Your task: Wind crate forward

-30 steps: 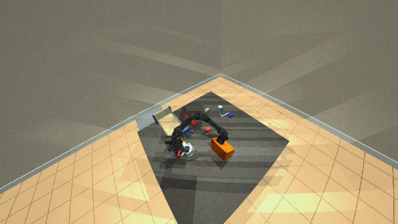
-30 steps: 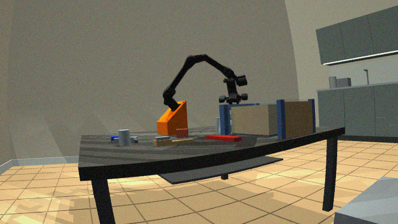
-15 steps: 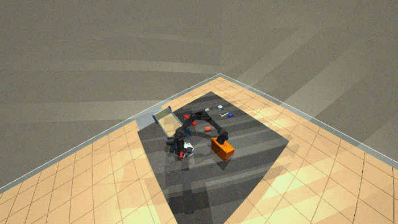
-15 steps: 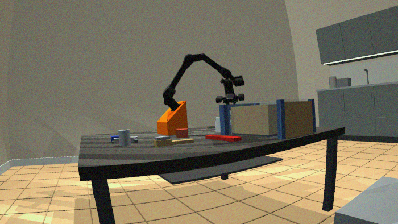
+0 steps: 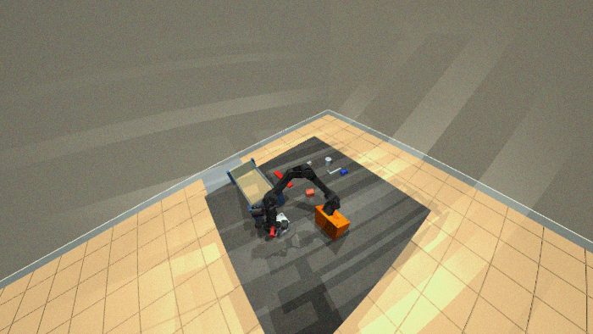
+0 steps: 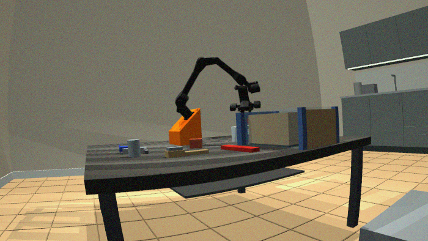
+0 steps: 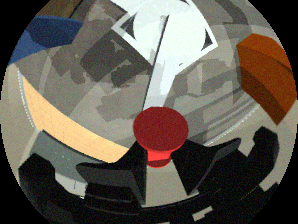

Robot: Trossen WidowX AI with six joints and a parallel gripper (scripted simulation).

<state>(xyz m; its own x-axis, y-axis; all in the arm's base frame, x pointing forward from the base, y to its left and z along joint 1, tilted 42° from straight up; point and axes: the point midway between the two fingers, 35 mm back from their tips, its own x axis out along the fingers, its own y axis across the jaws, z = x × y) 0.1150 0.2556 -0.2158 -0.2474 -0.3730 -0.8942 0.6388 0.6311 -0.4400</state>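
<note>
The gripper (image 7: 160, 159) (image 5: 272, 229) is shut on the red knob (image 7: 160, 129) of the winch handle. The handle's white arm (image 7: 161, 85) runs from the knob to the top of the white winch (image 7: 172, 27) (image 5: 281, 219). The key and its hole are hidden beneath the arm. The winch shows partly behind the rack in the exterior view (image 6: 233, 134). The tan crate (image 6: 269, 128) sits flat, as far as shows, inside the blue-posted guard cubby (image 6: 302, 128). Its front is near the blue frame at the mouth; whether they touch cannot be told.
The orange arm base (image 5: 332, 224) (image 6: 191, 131) stands beside the winch. A red bar (image 6: 239, 148) lies beside the rack. A red block (image 6: 195, 143), a grey cylinder (image 6: 134, 148), a tan piece (image 6: 175, 153) and a blue part (image 5: 343, 171) are farther along the bench.
</note>
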